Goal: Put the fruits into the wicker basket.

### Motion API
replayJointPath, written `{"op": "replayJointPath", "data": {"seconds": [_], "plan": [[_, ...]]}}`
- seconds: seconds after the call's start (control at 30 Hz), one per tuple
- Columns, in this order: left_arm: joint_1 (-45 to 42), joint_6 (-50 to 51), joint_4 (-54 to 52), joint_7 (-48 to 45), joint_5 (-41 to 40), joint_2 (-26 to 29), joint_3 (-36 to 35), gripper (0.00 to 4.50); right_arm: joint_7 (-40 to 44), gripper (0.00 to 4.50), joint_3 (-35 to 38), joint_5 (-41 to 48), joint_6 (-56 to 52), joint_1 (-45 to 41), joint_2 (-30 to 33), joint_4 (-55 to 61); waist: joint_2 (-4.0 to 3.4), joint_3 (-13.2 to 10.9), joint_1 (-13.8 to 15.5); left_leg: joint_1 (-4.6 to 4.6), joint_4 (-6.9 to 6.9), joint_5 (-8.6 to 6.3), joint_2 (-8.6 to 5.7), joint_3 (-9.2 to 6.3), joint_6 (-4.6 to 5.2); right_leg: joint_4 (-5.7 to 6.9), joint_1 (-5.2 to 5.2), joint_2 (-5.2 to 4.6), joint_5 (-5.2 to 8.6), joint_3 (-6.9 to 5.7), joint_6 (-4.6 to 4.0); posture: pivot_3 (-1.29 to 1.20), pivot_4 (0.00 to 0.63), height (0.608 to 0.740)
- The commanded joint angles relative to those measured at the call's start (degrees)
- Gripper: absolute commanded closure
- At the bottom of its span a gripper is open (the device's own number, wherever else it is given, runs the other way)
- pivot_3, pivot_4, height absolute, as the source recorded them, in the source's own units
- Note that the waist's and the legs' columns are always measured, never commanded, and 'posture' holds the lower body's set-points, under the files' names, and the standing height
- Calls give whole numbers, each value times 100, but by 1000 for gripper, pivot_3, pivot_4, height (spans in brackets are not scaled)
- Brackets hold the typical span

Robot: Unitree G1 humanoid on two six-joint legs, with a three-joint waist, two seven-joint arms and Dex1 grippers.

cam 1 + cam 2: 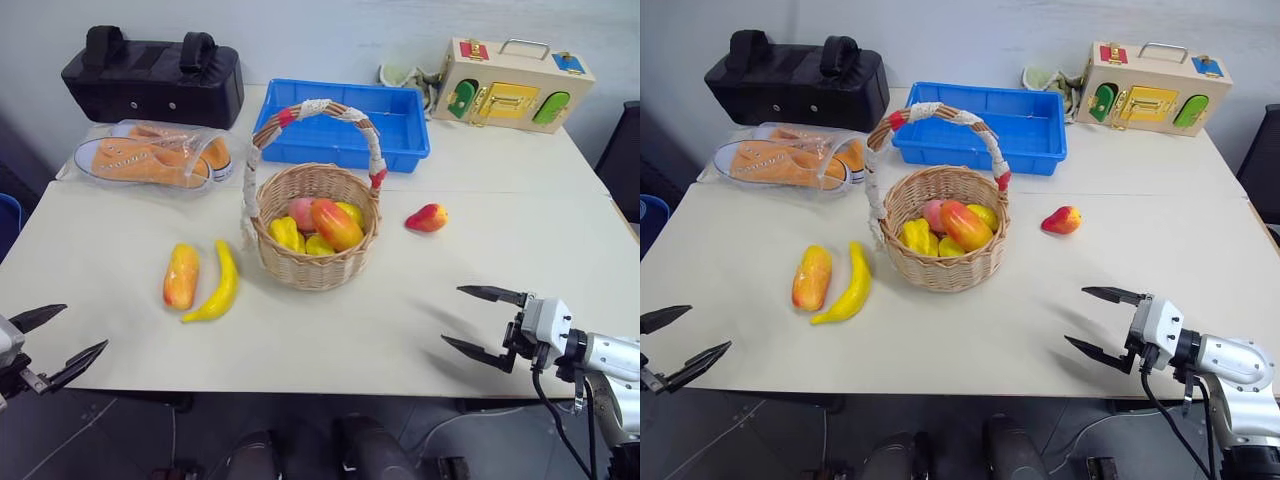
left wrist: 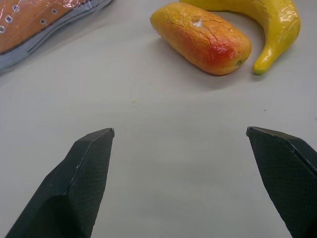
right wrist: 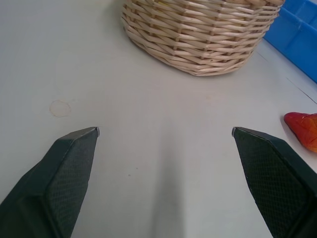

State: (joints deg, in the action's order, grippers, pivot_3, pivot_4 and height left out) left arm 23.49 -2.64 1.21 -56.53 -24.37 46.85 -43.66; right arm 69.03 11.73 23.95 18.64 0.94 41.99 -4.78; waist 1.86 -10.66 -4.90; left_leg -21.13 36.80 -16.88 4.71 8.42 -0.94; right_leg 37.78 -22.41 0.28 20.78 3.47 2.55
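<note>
nearest the head camera, at the table's front edge, both grippers hang empty: left gripper (image 1: 55, 338) off the left corner and right gripper (image 1: 478, 322) over the right front of the white table (image 1: 560, 240), each with its two black fingers spread wide. mid-table stands the wicker basket (image 1: 315, 262), upright, its white-wrapped handle arching over several fruits already inside, among them a red-orange mango-like piece (image 1: 337, 223) on top of yellow ones. just left of the basket lie the banana (image 1: 218, 285) and, beside it, the orange-yellow mango (image 1: 181, 276), close together and both apart from the basket. right of the basket, alone, lies the small red-and-yellow fruit (image 1: 427, 217). behind are a blue tray (image 1: 345, 122), orange shoes in clear plastic (image 1: 150, 155), a black bag (image 1: 152, 80) and a wooden latch box (image 1: 510, 83).

left wrist view: the left fingers (image 2: 84, 178) stand far apart over bare table, with the mango (image 2: 203, 37) and banana (image 2: 270, 22) beyond them, untouched, and a shoe sole (image 2: 44, 22) at the corner.

right wrist view: the right fingers (image 3: 64, 173) are equally splayed above bare table; the basket's woven wall (image 3: 203, 34) sits ahead, the red fruit (image 3: 303, 130) off to one side, the blue tray (image 3: 297, 37) past it.
</note>
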Motion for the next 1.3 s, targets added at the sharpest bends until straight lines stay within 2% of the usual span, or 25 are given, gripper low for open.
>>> {"op": "replayJointPath", "data": {"seconds": [0.03,0.23,0.33,0.5,0.63,0.73,0.8,0.93,1.07,1.1,1.13,1.23,1.3], "plan": [[85,-96,-30,36,30,-8,-203,0,6,23,-17,127,-34,-44,-70,174,0,0,-1,0,0,0,0,0,0,0,0,0,0,0,0,0,150,740],[180,413,-107,-176,-214,137,-251,0,-35,23,-125,375,-265,-128,-284,566,0,0,-1,-1,-1,0,1,0,0,4,-2,1,0,-1,0,0,150,740],[77,1012,-225,-260,-462,322,-211,0,-121,23,-160,775,-443,-252,-494,1036,2,1,3,-1,2,0,1,-1,0,6,-2,1,0,-2,0,0,150,740],[-558,3732,-614,141,-1201,1365,-5,0,-663,23,-303,1355,-1223,-772,-773,2059,8,-3,13,-2,14,6,1,-16,-1,31,-3,0,-2,-12,-4,0,150,740],[-2591,5339,-427,1177,-1282,1925,1226,0,-728,23,-525,1407,-1595,-1166,-788,2414,7,-4,104,-4,14,13,-4,-22,1,30,-2,-7,-5,-24,-7,0,150,740],[-3908,6438,-375,1196,-1452,1975,2299,0,-712,23,-605,1365,-1701,-1334,-810,2431,10,-5,133,-12,17,23,-4,-13,-24,24,-5,-6,-5,-22,-4,0,150,740],[-4536,6833,-247,1235,-1234,1974,3013,0,-676,23,-622,1310,-1714,-1383,-798,2408,9,-5,130,-15,21,19,-3,3,-25,24,-13,-6,-4,-19,-1,0,150,740],[-5396,7194,379,1356,-939,1546,3828,0,-604,23,-582,1203,-1691,-1394,-763,2315,9,-5,121,-18,26,14,6,12,-37,45,-36,3,1,-18,9,0,150,740],[-5355,6872,512,1227,-440,1556,4476,0,-626,23,-508,1123,-1639,-1306,-796,2319,10,-6,122,-23,29,16,10,10,-54,94,-69,10,8,-12,18,0,150,740],[-5304,6743,562,1184,-311,1612,4574,399,-646,0,-499,1112,-1639,-1296,-806,2329,10,-6,118,-24,29,17,10,10,-56,100,-74,10,9,-9,17,0,150,740],[-5261,6620,630,1159,-230,1632,4577,593,-674,0,-485,1107,-1645,-1278,-815,2342,10,-5,108,-24,30,18,10,11,-58,104,-77,11,10,-7,16,0,150,740],[-5193,6444,774,1062,-133,1626,4484,1539,-735,0,-448,1082,-1655,-1218,-824,2378,9,-6,85,-23,42,26,9,14,-58,115,-75,9,12,-5,12,0,150,740],[-5150,6149,944,900,-158,1643,4190,2149,-821,0,-426,1053,-1673,-1159,-829,2427,10,-6,68,-21,49,32,7,14,-52,115,-67,6,16,-5,3,0,150,740]]}}
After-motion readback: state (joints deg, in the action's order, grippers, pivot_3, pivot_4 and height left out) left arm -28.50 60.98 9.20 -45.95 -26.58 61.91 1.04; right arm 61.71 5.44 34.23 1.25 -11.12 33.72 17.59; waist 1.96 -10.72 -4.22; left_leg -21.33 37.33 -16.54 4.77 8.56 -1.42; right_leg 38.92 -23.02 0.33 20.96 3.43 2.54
